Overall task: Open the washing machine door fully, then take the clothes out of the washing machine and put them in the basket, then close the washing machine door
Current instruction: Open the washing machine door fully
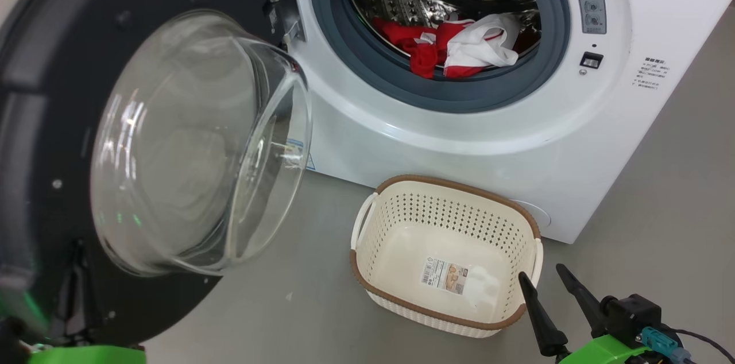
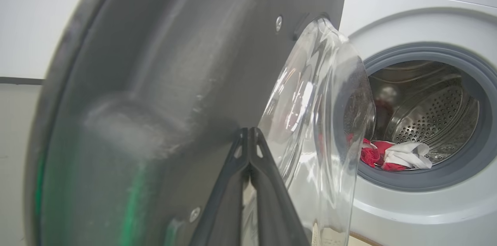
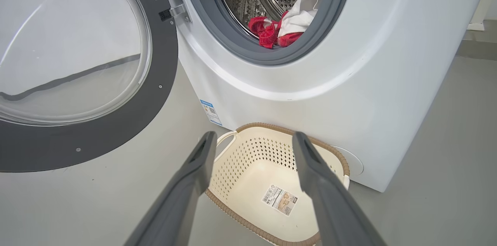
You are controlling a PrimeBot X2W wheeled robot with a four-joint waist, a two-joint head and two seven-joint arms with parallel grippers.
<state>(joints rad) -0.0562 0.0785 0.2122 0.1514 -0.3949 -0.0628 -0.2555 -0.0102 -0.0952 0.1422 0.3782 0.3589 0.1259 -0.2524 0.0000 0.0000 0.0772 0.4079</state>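
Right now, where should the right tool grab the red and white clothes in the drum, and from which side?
Pinch the raised white fold of the red-and-white fabric clothes, entering from the front through the grey rubber gasket ring. It bunches highest just inside that ring, so the open right tool should close across it.

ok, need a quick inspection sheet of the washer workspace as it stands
surface: grey floor, smooth, faint specks.
job's things: washing machine door swung wide open; clothes, red and white, heaped at the drum's front lip inside the washing machine; basket on the floor before it, empty but for a paper label.
clutter: nothing seen.
grippers: left gripper shut, tips at the door's dark inner face; right gripper open, empty, by the basket's near right corner.
cables: black cable and teal plug at the right wrist.
surroundings: pale wall behind the door.
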